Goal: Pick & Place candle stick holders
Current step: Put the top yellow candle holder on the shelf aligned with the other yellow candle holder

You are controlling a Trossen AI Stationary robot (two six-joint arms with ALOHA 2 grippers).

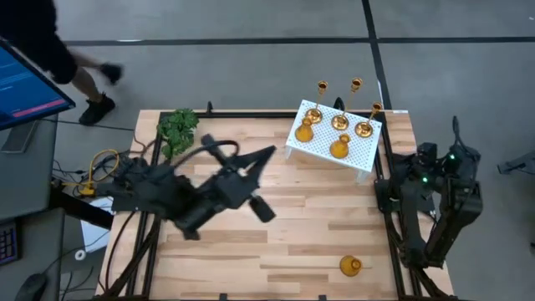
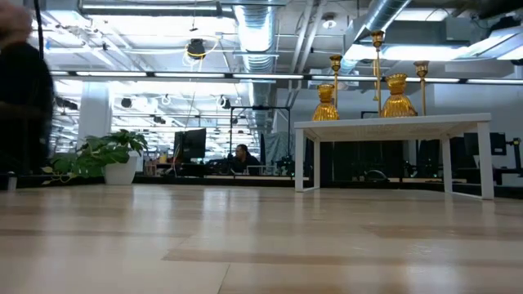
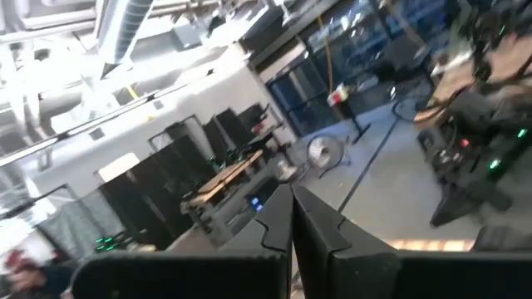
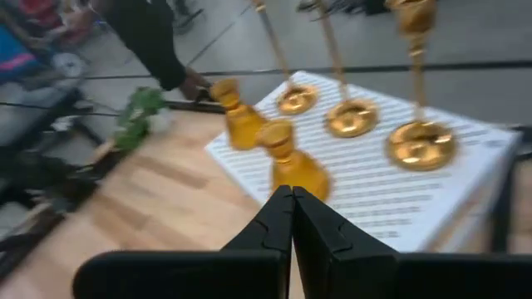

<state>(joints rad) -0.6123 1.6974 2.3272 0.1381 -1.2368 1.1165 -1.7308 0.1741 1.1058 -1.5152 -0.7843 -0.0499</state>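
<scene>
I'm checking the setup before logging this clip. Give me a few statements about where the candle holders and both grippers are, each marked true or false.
1. Three tall brass sticks stand on the white perforated stand. True.
2. All three squat amber holders are on the stand. False: two sit there, and one amber holder stands alone on the table near its front right edge.
3. The left gripper is shut and holds nothing. True.
4. The right gripper is clamped on an amber holder. False: it is shut and empty, short of the stand.
5. The green plant stands on the white stand. False: it is at the table's far left corner.
</scene>
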